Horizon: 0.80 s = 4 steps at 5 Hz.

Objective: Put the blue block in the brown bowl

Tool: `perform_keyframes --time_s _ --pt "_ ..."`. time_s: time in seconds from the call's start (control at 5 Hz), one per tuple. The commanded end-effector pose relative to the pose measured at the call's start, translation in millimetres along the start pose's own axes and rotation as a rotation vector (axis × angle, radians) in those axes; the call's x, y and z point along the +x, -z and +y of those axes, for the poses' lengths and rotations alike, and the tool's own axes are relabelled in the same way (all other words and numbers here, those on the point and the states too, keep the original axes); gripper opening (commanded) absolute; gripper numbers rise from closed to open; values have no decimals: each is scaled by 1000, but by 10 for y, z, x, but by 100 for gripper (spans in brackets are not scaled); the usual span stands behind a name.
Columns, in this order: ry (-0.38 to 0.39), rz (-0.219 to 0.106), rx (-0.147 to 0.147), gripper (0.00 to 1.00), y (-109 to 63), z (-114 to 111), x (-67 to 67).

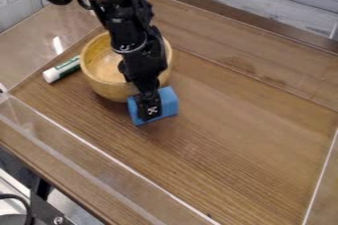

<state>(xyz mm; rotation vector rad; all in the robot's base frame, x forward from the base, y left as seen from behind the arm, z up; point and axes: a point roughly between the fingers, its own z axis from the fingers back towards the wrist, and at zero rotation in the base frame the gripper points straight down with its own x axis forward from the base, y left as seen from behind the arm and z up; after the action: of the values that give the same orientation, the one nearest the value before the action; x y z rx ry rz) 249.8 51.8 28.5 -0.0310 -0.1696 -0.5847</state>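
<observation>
The blue block (pixel 158 107) is just right of and in front of the brown bowl (pixel 101 69), low over the wooden table. My gripper (pixel 149 105) comes down on it from above, fingers shut on its sides, and the block looks slightly tilted. The black arm crosses over the bowl's right rim and hides part of it. The bowl's hollow shows nothing inside where I can see it.
A white marker with a green cap (pixel 59 69) lies left of the bowl. Clear plastic walls (pixel 79 150) edge the wooden table (pixel 238 120) along the front and left.
</observation>
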Motion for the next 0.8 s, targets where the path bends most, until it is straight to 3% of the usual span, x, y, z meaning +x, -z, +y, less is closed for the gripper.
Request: perform_keyframes --time_s 0.0,0.6 --pt "-3 6 -6 0 28 32 -35" --pt "-13 8 -17 0 21 50 -61"
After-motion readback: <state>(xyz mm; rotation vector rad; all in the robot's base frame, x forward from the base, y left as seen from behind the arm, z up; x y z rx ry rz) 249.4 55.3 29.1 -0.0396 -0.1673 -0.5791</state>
